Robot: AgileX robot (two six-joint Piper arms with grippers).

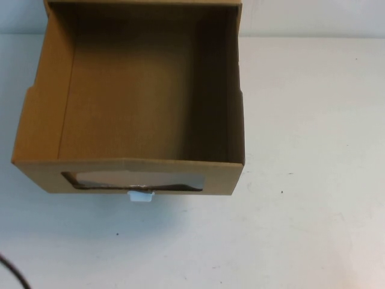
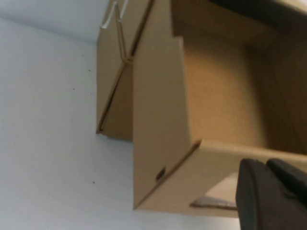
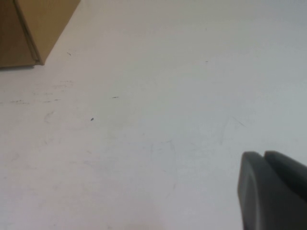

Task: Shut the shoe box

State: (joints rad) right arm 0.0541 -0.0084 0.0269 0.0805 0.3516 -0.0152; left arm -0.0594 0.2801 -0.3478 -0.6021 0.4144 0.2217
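The brown cardboard shoe box [image 1: 224, 178] stands at the back left of the white table, its lid open and the box empty. Its front has a dark window [image 1: 135, 180] with a small white pull tab [image 1: 140, 196] below it. Neither gripper shows in the high view. In the left wrist view my left gripper [image 2: 266, 165] is shut and empty, close in front of the box's front panel [image 2: 192, 182] near its left corner. In the right wrist view my right gripper [image 3: 263, 155] is shut and empty over bare table, away from the box corner [image 3: 38, 24].
The box's open lid is behind its body. A dark cable [image 1: 12, 274] crosses the front left corner of the table. White table [image 1: 313, 150] stretches to the right of and in front of the box.
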